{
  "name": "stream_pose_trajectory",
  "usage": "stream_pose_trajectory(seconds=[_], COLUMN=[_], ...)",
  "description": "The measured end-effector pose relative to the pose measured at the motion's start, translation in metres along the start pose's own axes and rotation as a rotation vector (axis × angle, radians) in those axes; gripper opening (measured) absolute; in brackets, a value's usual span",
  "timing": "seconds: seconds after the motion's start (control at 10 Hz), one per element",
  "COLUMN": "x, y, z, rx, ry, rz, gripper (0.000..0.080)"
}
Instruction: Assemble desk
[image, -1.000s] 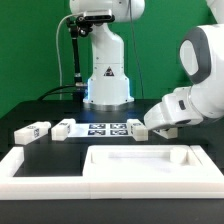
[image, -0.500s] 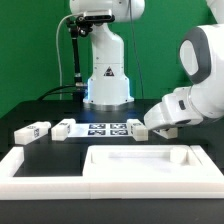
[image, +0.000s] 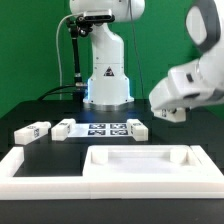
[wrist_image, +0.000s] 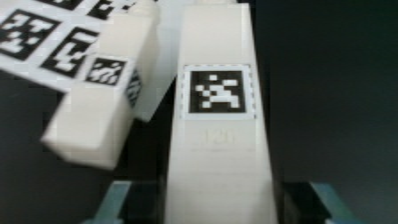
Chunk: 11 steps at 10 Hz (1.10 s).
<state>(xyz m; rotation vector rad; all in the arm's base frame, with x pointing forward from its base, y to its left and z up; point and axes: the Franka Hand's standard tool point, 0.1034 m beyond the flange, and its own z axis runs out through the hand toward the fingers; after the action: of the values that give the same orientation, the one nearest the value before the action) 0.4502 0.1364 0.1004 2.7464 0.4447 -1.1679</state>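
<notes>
Below my claw (image: 168, 113), toward the exterior view's near edge, lies the largest item: the long low border rail (image: 40, 165), flat on the dark table (image: 190, 135). Just beside the rail, also lower than my claw and nearer the camera, rests the desk panel (image: 140, 168), a white rectangle with a raised rim, open side up.

Beyond the panel, below my claw and toward the exterior view's left, is the marker board (image: 105, 128), flat on the table. In the wrist view its printed tags (wrist_image: 54, 40) show past my fingers.

Three loose leg posts lie in a row with that board, all lower than my claw and on its exterior-view-left side. The second leg post (image: 135, 129) is nearest to me, just beside the board. The third leg post (image: 63, 128) is at the board's far end from me. The fourth leg post (image: 32, 130) lies farthest from me.

My claw (wrist_image: 214, 205) hangs above the table and pinches the held leg post (wrist_image: 214, 110) across its width, one finger on each long side. Its square tag (wrist_image: 217, 92) faces the wrist camera. The second leg post (wrist_image: 98, 110) lies tilted beyond it. Whether the two posts touch cannot be told.
</notes>
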Motion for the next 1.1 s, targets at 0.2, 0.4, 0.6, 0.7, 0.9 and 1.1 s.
stream_pose_trajectory(seconds=[0.2,0.4,0.6,0.7,0.9,1.1], x=[-0.007,0.006,0.004,-0.005,-0.019,-0.021], y=[0.003,0.003,0.009,0.03,0.074,0.081], z=[-0.011,-0.017,-0.034,-0.07,-0.131,-0.142], rx=[0.0,-0.001,0.018,0.066,0.078,0.049], ry=[0.016,0.183,0.303,0.382,0.567,0.756], rz=[0.0,0.003,-0.018,-0.02,0.019,0.038], gripper=[0.0288,0.0288,0.0288,0.0288,0.029,0.029])
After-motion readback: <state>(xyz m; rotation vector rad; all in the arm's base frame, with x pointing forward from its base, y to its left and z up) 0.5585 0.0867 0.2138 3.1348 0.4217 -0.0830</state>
